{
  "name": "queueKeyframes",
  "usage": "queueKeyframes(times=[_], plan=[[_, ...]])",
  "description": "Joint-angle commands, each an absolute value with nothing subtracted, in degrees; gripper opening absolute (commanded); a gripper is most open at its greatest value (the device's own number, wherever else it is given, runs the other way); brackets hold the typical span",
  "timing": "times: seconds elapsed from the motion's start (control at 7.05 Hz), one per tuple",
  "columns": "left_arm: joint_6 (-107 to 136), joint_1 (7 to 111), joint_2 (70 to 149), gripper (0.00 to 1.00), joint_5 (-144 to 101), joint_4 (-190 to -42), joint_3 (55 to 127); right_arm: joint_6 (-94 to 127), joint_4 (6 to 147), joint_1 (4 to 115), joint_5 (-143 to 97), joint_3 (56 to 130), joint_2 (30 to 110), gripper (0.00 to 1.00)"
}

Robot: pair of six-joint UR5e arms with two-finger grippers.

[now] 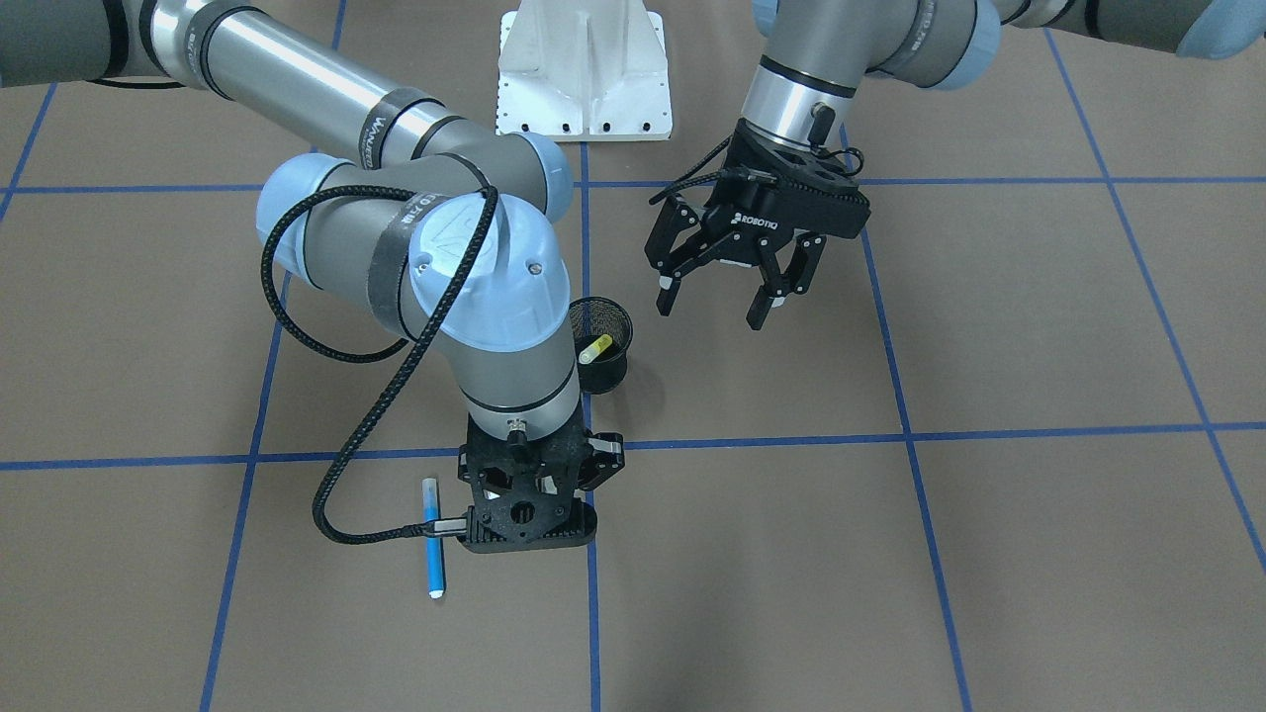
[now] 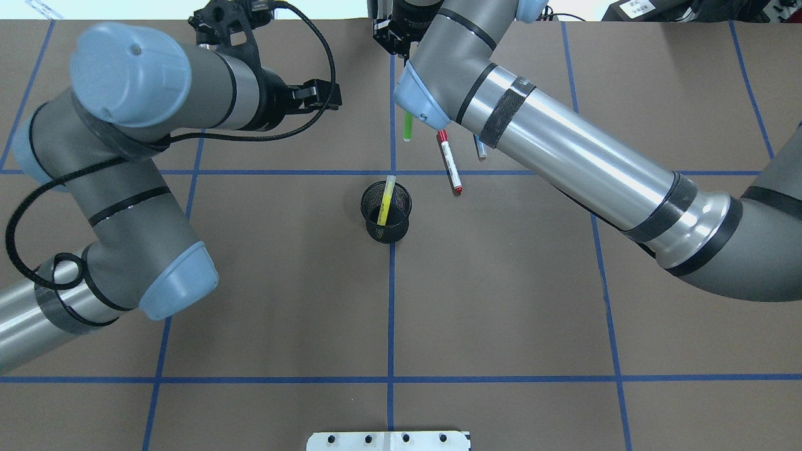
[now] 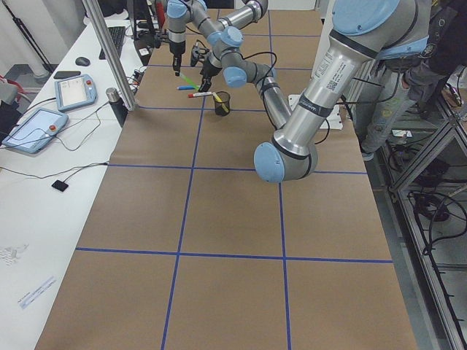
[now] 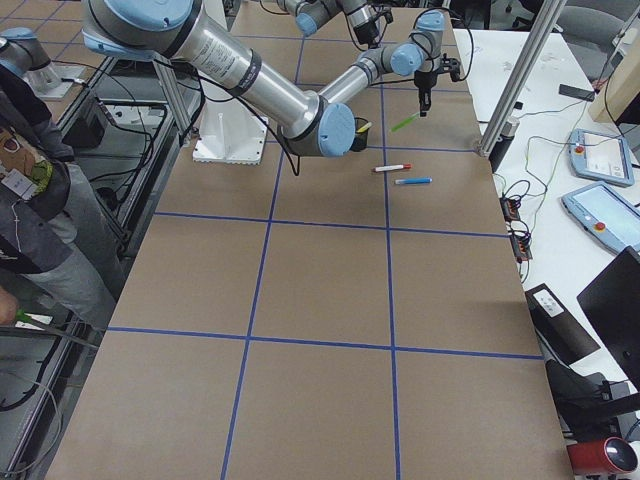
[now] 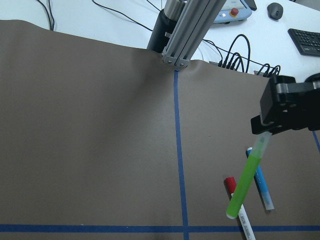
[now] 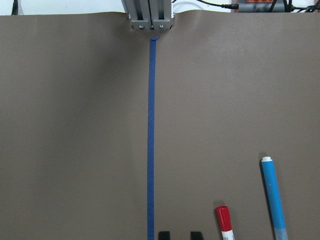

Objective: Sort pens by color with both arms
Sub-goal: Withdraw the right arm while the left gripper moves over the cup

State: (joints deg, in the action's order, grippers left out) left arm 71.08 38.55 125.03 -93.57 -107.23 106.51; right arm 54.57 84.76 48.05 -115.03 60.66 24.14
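Observation:
My right gripper [image 5: 267, 129] is shut on the top end of the green pen [image 5: 246, 181], which hangs tilted over the table. In the right wrist view only this gripper's fingertips [image 6: 164, 234] show, at the bottom edge. Below it the red-ended white pen [image 2: 450, 161] and the blue pen [image 1: 432, 539] lie side by side on the brown paper. The yellow pen [image 2: 386, 200] stands slanted inside the black mesh cup [image 2: 390, 233] at the table's middle. My left gripper [image 1: 712, 309] hovers open and empty beside the cup, well apart from the pens.
Blue tape lines divide the paper into squares. The white robot base plate [image 1: 584, 74] sits at the robot's edge of the table. An aluminium post [image 6: 152, 15] stands at the far edge. A person [image 4: 40, 210] stands beside the table's end.

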Motion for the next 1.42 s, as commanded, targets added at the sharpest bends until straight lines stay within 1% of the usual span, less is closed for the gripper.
queueKeyframes(times=[0.0, 0.14, 0.43, 0.57, 0.71, 0.85, 0.99, 1.13, 1.28], plan=[[69.5, 37.4, 124.8, 0.97, -91.8, -107.8, 106.8, 55.1, 84.1, 47.8, -114.4, 60.6, 24.2, 0.81], [69.4, 37.4, 124.8, 0.97, -91.8, -107.8, 106.8, 55.3, 84.0, 47.9, -114.4, 60.6, 24.3, 0.83], [69.4, 37.4, 120.7, 0.97, -91.8, -110.7, 108.8, 55.1, 84.0, 49.2, -114.5, 61.1, 24.7, 0.87], [69.6, 36.0, 121.5, 0.93, -90.3, -110.6, 108.5, 54.8, 84.1, 51.0, -114.8, 61.4, 25.7, 0.9], [69.8, 32.5, 121.6, 0.92, -86.7, -110.6, 107.9, 54.6, 84.0, 53.1, -115.0, 64.8, 28.6, 0.95], [70.0, 30.2, 123.2, 0.9, -83.3, -110.5, 106.0, 52.9, 84.3, 55.6, -115.6, 70.1, 33.2, 0.99], [70.5, 28.9, 124.5, 0.86, -81.4, -110.4, 105.0, 52.2, 84.5, 58.2, -117.8, 72.0, 37.0, 1.0], [73.3, 27.6, 126.2, 0.75, -79.7, -110.3, 102.9, 51.9, 84.5, 60.6, -119.2, 73.7, 40.3, 1.0], [73.6, 26.9, 129.3, 0.7, -77.5, -110.3, 98.8, 51.8, 84.7, 62.8, -120.7, 77.2, 44.9, 1.0]])
